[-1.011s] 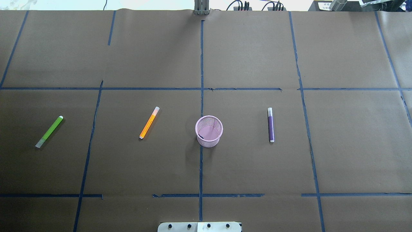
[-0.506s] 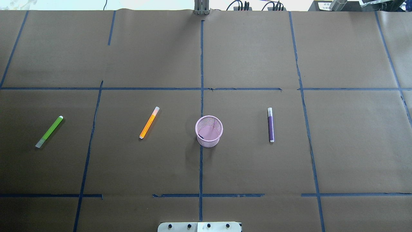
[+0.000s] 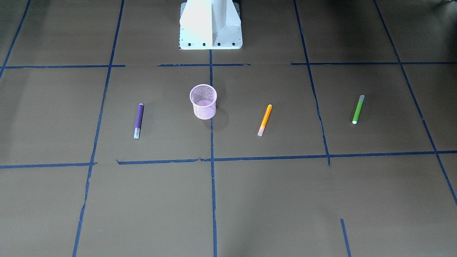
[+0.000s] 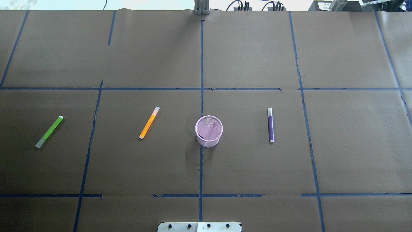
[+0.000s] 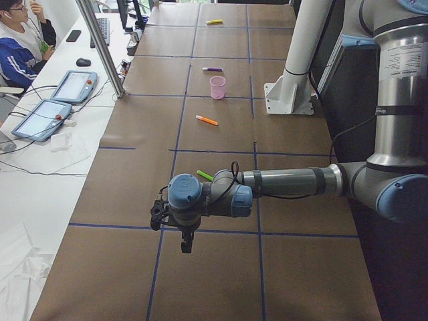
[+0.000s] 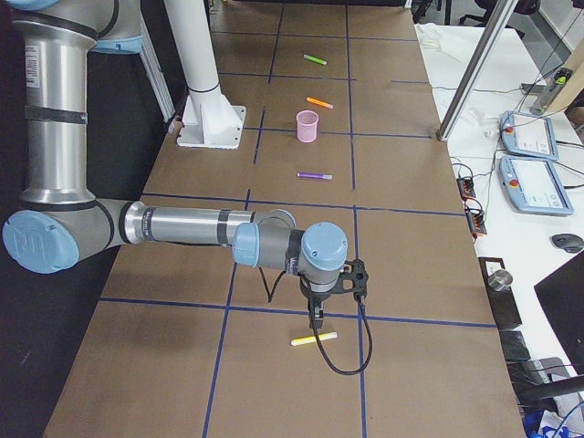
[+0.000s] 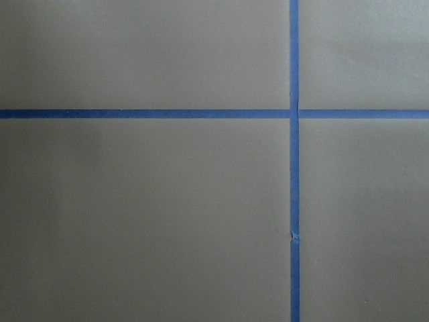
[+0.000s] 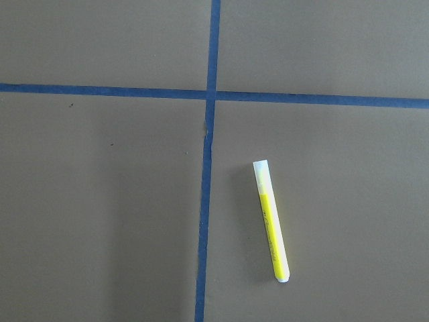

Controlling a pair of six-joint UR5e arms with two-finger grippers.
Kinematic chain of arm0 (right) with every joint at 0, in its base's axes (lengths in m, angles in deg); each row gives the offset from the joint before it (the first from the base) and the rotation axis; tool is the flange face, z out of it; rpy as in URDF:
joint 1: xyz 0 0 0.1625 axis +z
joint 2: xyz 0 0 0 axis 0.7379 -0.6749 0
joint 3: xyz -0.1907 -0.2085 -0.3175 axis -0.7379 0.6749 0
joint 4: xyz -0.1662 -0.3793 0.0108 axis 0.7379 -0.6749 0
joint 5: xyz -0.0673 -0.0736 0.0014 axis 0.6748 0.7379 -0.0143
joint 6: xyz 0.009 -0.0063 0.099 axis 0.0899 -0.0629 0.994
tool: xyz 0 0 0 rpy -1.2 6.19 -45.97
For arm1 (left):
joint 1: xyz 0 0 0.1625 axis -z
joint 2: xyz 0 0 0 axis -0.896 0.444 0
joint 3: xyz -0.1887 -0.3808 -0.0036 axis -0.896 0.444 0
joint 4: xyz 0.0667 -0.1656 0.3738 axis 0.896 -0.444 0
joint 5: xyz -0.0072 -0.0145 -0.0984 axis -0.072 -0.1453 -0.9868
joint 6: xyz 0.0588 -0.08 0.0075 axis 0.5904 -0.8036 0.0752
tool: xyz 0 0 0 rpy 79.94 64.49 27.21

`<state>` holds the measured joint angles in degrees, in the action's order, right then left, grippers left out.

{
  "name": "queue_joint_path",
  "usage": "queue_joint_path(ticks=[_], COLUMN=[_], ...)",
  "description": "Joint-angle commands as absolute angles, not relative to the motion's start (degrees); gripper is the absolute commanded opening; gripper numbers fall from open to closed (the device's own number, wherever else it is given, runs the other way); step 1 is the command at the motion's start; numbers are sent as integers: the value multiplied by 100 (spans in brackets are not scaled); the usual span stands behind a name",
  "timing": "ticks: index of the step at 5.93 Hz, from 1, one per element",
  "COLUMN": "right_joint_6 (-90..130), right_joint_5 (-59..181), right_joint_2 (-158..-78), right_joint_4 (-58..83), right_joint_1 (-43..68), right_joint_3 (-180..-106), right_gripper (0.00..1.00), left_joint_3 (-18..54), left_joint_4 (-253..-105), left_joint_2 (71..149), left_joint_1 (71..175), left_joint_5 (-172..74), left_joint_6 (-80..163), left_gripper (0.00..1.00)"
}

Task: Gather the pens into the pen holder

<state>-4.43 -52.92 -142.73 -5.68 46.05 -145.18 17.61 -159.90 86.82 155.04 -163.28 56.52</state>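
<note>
Nothing has moved since the earlier overhead frames: the pens and the cup lie exactly where they did. In the overhead view the pink mesh pen holder stands upright just below the centre of the frame, on the vertical blue tape line that runs down the brown tabletop. The orange pen lies flat to its left, tilted, with its pale cap toward the upper right. The green pen lies flat near the left edge of the frame, tilted the same way, with its pale cap toward the lower left. The purple pen lies flat to the right of the holder, almost vertical in the frame, pale cap at the top. All three are well apart from the holder and none is in it. A yellow pen fills the lower right of the right wrist view, lying flat just right of a tape line. In the exterior right view the right tool hangs just above that yellow pen. In the exterior left view the left tool hangs over the tabletop near a tape line at the lower middle of the frame. Whether either tool is spread or pressed together, I cannot tell.
</note>
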Motion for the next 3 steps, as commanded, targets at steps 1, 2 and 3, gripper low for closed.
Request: queue_joint_path(ticks=[1, 2, 3], right_joint_6=[-441, -458, -467], right_joint_5=[-5300, -5301, -5301], right_joint_2=[-14247, -14238, -14212], right_joint_4=[-568, -559, -559], right_joint_1=[4596, 4596, 4596], right_joint_3=[-14519, -14528, -14545], right_gripper=[100, 100, 100], left_joint_3=[2255, 2641, 2776], left_joint_4=[-15990, -16068, -16008], left_joint_2=[8837, 8907, 9265], left_joint_1=[14928, 14472, 13780], left_joint_5=[-16335, -16343, -16300], left_joint_6=[5620, 5637, 5429], left_gripper=[100, 100, 100])
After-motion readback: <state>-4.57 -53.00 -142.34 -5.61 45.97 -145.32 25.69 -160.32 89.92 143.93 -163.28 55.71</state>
